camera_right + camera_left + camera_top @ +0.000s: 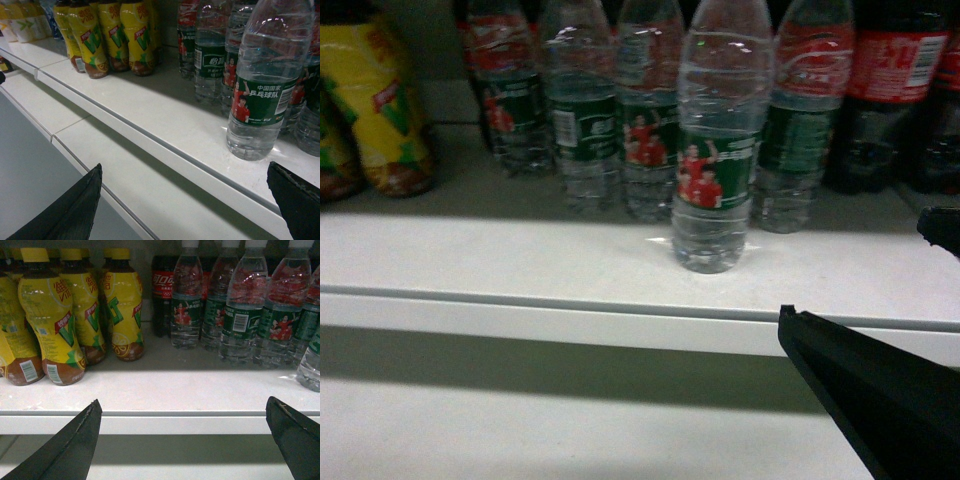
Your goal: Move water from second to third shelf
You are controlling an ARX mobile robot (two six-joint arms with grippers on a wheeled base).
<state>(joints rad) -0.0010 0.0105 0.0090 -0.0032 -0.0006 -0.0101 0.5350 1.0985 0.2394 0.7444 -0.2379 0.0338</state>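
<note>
Head view shows the water (712, 140), one clear ribbed bottle with a green label, standing upright on the white shelf (520, 260), a little in front of the row of other water bottles (610, 110) and apart from them. Beside the row are dark cola bottles (900, 90) and, far to the left, yellow tea bottles (380, 100).

I judge the bottle is full, so rather heavy for its size. Its thin wall will give under pressure, and the smooth plastic can slip. I would take it around the labelled middle, where the body is straight, not at the narrow neck.

My right hand (190, 200) is spread wide and holds nothing; its fingers (295, 200) are below and in front of the shelf edge, and the bottle (265, 85) stands near the right finger, not touching. My left hand (190, 440) is also spread wide and empty, facing the shelf between the tea bottles (50, 320) and the water bottles.
</note>
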